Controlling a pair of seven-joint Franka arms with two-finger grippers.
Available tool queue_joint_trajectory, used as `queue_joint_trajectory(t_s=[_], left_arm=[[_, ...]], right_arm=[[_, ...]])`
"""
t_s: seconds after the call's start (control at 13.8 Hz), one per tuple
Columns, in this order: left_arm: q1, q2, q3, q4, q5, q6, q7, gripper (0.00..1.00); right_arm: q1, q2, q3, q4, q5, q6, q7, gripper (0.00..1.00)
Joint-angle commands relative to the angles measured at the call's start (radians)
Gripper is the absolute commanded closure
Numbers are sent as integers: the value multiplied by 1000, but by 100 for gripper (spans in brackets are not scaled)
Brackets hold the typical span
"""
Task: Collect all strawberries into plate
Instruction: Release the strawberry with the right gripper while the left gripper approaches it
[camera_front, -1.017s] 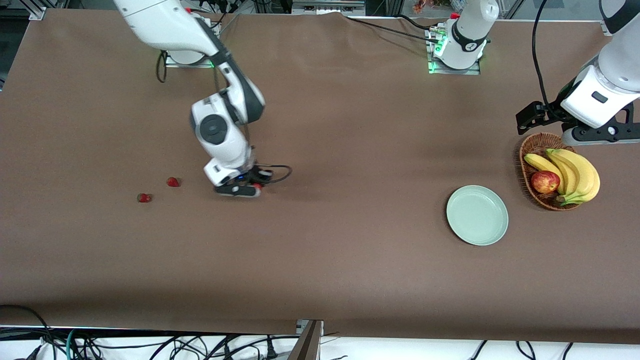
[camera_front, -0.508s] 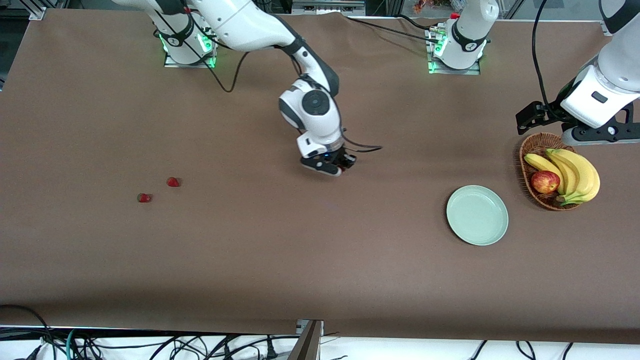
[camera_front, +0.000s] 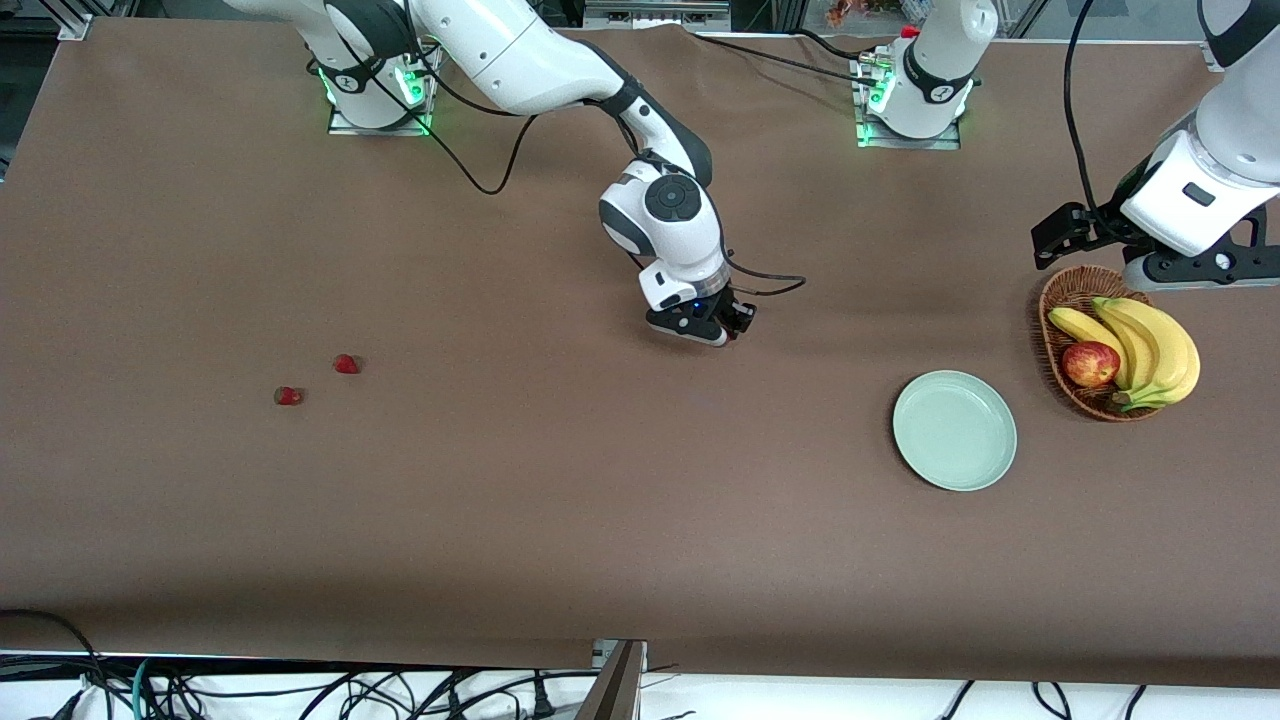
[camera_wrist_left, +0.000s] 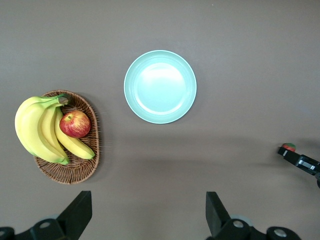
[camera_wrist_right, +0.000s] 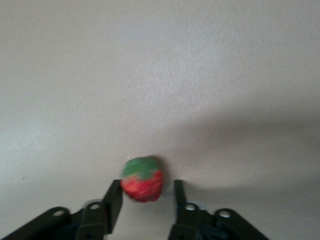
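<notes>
Two strawberries (camera_front: 346, 364) (camera_front: 289, 396) lie on the brown table toward the right arm's end. A third strawberry (camera_wrist_right: 143, 181), red with a green cap, sits between the fingers of my right gripper (camera_front: 733, 327). It touches one finger (camera_wrist_right: 111, 200) and a gap shows to the other, so the jaws stand open. This gripper hangs over the bare middle of the table, well short of the pale green plate (camera_front: 954, 430), which is empty. My left gripper (camera_wrist_left: 148, 212) waits open, high over the table beside the basket.
A wicker basket (camera_front: 1062, 300) with bananas (camera_front: 1150, 345) and a red apple (camera_front: 1090, 363) stands beside the plate, toward the left arm's end. Cables hang past the table's near edge.
My right arm swept from beside the two loose strawberries to the table's middle, carrying the third. Its jaws have parted around that berry. The left arm has not moved.
</notes>
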Motion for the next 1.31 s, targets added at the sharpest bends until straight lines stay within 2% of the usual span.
queue_joint_trajectory(t_s=[0.0, 0.15, 0.22, 0.51, 0.65, 0.87, 1.09, 1.23], left_arm=[[-5, 13, 3, 28, -24, -15, 0, 0], [-5, 13, 3, 28, -24, -15, 0, 0], [-5, 13, 3, 28, -24, -15, 0, 0], [-5, 13, 1, 28, -24, -15, 0, 0], [-5, 11, -3, 28, -24, -15, -6, 0], [-10, 22, -58, 22, -24, -25, -6, 0], [-19, 141, -149, 25, -24, -47, -20, 0], [-23, 227, -201, 26, -24, 32, -111, 0]], right_arm=[[7, 14, -20, 50, -5, 0, -21, 0], [-14, -1, -25, 94, -5, -37, -33, 0], [-42, -24, -23, 102, -5, -96, -77, 0], [-161, -142, -23, 94, 5, -416, -398, 0], [-207, -193, -52, 82, 3, -565, -542, 0], [-266, -254, -129, 44, 5, -724, -757, 0], [-344, -291, -146, 28, 6, -845, -950, 0], [-408, -310, -146, 4, 6, -897, -1054, 0]])
